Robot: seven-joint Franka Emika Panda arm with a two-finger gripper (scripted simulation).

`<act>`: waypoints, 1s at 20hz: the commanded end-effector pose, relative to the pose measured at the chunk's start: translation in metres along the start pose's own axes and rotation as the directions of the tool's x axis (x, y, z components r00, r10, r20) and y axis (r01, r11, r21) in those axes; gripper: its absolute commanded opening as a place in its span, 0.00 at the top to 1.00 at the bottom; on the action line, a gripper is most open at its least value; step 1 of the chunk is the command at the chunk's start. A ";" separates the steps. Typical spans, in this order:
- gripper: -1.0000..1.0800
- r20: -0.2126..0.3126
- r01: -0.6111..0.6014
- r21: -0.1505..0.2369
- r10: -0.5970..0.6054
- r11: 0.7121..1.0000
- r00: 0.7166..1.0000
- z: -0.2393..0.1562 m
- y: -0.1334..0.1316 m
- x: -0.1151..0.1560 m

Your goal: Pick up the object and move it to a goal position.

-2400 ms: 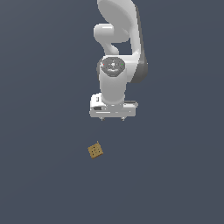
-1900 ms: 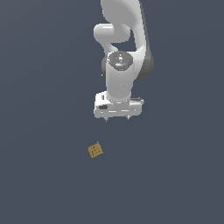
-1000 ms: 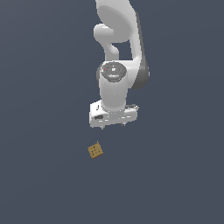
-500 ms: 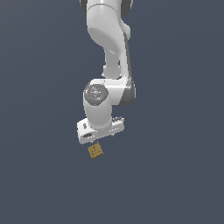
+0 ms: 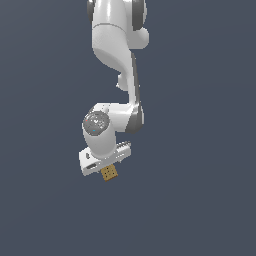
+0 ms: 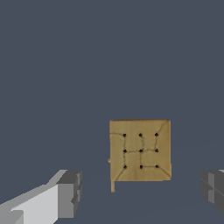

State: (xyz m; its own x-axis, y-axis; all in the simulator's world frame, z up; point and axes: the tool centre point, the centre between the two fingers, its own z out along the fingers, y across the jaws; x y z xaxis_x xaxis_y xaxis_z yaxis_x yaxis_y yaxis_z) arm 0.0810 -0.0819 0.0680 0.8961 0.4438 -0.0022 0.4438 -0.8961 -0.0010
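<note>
The object (image 5: 109,173) is a small flat tan-brown square block with a grid of dark dots; it lies on the dark grey floor. In the exterior view the white hand of my gripper (image 5: 102,163) hangs directly over it and covers its upper edge. The wrist view shows the object (image 6: 140,150) lying between my two grey fingertips (image 6: 70,192), about midway. The gripper (image 6: 141,191) is open and wider than the block, with gaps on both sides. I see no contact between fingers and block.
A uniform dark grey floor (image 5: 200,190) surrounds the block. The white arm (image 5: 117,55) rises above the hand toward the top of the exterior view.
The arm has swung toward the exterior view's left and come down, from well above and to the right of the block to straddling it. The block has not moved.
</note>
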 end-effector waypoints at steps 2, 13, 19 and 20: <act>0.04 -0.002 0.019 -0.001 -0.019 1.000 1.000 0.006 0.006 0.000; 0.04 -0.001 0.021 -0.001 -0.021 1.000 1.000 0.025 0.007 -0.001; 0.04 -0.002 0.024 -0.001 -0.024 1.000 1.000 0.054 0.007 -0.001; 0.04 -0.002 0.024 -0.001 -0.024 1.000 1.000 0.056 0.007 -0.001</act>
State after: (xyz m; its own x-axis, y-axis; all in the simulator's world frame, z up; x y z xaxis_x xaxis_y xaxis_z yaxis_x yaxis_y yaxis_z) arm 0.0827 -0.0887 0.0159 0.8856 0.4645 -0.0015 0.4645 -0.8856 -0.0010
